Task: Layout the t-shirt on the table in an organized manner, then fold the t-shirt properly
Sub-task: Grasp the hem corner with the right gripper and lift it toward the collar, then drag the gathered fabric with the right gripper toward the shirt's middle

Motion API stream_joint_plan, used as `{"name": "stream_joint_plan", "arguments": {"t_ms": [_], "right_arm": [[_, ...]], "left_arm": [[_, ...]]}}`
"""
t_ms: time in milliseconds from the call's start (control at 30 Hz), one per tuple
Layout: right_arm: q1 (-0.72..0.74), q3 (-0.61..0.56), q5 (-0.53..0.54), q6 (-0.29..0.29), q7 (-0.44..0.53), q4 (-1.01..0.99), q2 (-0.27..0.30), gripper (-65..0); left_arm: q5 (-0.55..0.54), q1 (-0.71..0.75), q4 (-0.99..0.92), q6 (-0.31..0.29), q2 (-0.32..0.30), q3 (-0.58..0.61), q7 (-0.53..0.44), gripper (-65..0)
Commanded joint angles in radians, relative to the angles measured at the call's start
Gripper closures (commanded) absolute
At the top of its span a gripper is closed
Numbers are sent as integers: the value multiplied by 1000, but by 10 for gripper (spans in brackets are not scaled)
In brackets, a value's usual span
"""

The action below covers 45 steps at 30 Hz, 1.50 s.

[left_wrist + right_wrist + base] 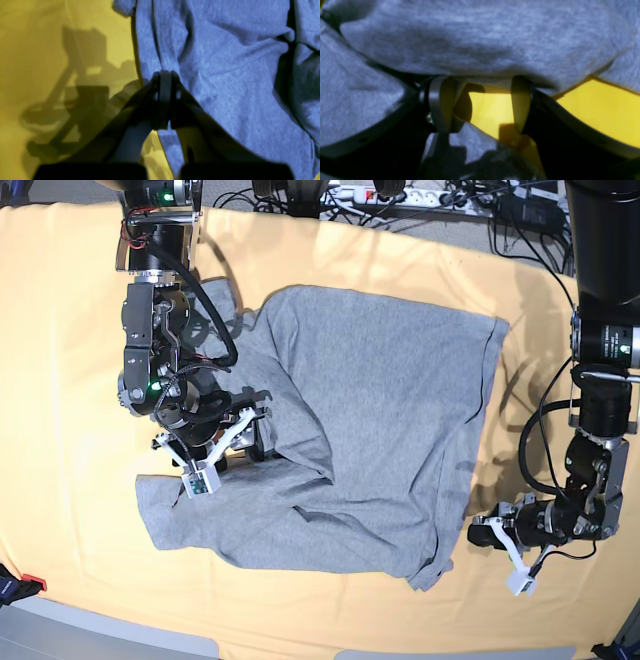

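The grey t-shirt (380,400) lies crumpled on the yellow-orange table (60,380), its lower left part folded over in rumpled layers. In the base view my right gripper (260,423) is at the shirt's left side, against a raised fold. The right wrist view shows that gripper (481,100) open, a fold of the t-shirt (480,37) just beyond its fingertips and bare table (595,107) between them. My left gripper (478,532) is at the shirt's lower right edge. In the left wrist view it (165,75) is shut and empty above the t-shirt (225,75) near its hem.
Cables and a power strip (400,195) run along the table's far edge. A small red object (25,583) sits at the near left corner. Wide bare cloth lies left of the shirt and beside the hem (37,62).
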Motion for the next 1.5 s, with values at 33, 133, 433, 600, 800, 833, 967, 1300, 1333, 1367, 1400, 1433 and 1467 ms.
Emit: {"name": "stream_joint_plan", "arguments": {"t_ms": [33,133,433,600,800,833,967,1300,1333,1367,1400,1433,1467], "right_arm": [[23,-2,13,21,47,13,2,-375],[23,-2,16,60,51,13,2,-375],[59,-3,69,124,51,-162,-26,-375],[97,-3,123,209,28,-208,-28,-280],[186,-3,148,286,-181,-198,-25,0],[204,-1,148,286,-221,-188,-22,0],[242,0,148,279,-287,-106,19,0],[238,-1,148,211,-356,23,135,0],[235,-1,149,216,-359,23,136,0],[229,-1,148,219,-359,22,136,0],[224,-1,151,223,-360,22,136,0],[216,-1,158,228,-361,22,136,-27],[212,-1,176,228,-362,22,136,-107]], "left_arm": [[-16,-41,15,0,-10,-6,-18,0],[-17,-41,15,0,-10,-6,-18,0],[-16,-41,15,0,-10,-6,-17,0],[-16,-41,15,0,-10,-6,-17,0],[-16,-41,15,0,-10,-6,-17,0],[-16,-41,15,0,-10,-6,-17,0],[-16,-41,15,0,-10,-6,-17,0],[-16,-41,15,0,-10,-6,-18,0],[-16,-41,15,0,-10,-6,-18,0],[-17,-41,15,0,-10,-6,-17,0],[-17,-41,15,0,-10,-6,-18,0],[-17,-41,15,-1,-10,-6,-18,0],[-17,-41,15,0,-10,-6,-18,0]]}}
